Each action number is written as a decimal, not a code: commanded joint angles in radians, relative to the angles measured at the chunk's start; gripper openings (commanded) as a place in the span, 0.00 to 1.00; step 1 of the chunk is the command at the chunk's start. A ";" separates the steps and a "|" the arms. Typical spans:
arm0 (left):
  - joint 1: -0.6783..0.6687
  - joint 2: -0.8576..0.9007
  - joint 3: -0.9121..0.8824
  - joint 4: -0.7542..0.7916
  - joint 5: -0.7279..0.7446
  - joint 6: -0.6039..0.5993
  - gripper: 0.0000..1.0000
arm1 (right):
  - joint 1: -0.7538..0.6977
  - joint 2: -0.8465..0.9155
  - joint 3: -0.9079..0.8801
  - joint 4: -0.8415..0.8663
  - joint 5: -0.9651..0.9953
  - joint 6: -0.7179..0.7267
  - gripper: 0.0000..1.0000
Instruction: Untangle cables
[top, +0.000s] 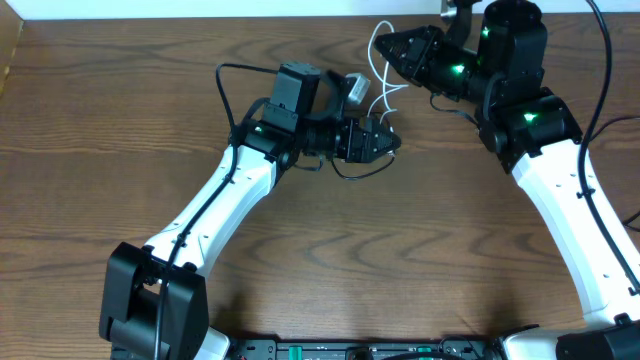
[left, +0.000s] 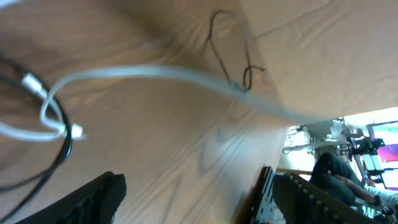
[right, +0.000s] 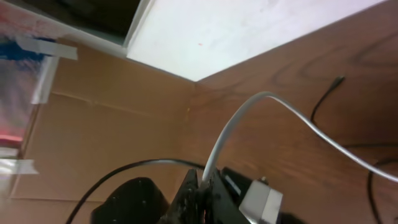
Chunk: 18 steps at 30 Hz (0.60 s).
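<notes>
The white cable (top: 378, 72) loops at the table's back centre. My right gripper (top: 386, 44) is shut on it there; in the right wrist view the jaws (right: 204, 183) pinch the white cable (right: 249, 107), which arcs up and away to the right. My left gripper (top: 386, 141) is open just below the loops; its fingers (left: 199, 202) stand wide apart over the wood and hold nothing. The white cable (left: 155, 71) runs across ahead of it, with a plug end at the left. A thin black cable (top: 350, 173) lies under the left gripper and also shows in the left wrist view (left: 214, 31).
The wooden table (top: 400, 270) ends at a white wall along the back. A cardboard panel (right: 112, 124) stands at the side. A grey block (top: 357, 87) sits on the left wrist. Another thin black cable (right: 323, 99) lies on the wood. Thick arm wires hang at the right.
</notes>
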<state>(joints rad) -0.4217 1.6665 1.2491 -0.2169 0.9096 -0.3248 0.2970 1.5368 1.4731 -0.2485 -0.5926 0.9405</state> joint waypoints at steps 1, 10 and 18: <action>-0.002 -0.004 -0.002 0.065 0.032 0.009 0.82 | 0.006 -0.017 0.006 0.004 -0.043 0.074 0.01; -0.002 -0.004 -0.002 0.200 -0.069 -0.002 0.77 | 0.006 -0.017 0.006 0.006 -0.069 0.100 0.01; 0.011 -0.004 -0.002 0.211 -0.145 -0.001 0.08 | 0.005 -0.017 0.006 0.006 -0.069 0.100 0.01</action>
<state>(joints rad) -0.4210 1.6665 1.2491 -0.0154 0.8013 -0.3332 0.2970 1.5368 1.4731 -0.2455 -0.6445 1.0313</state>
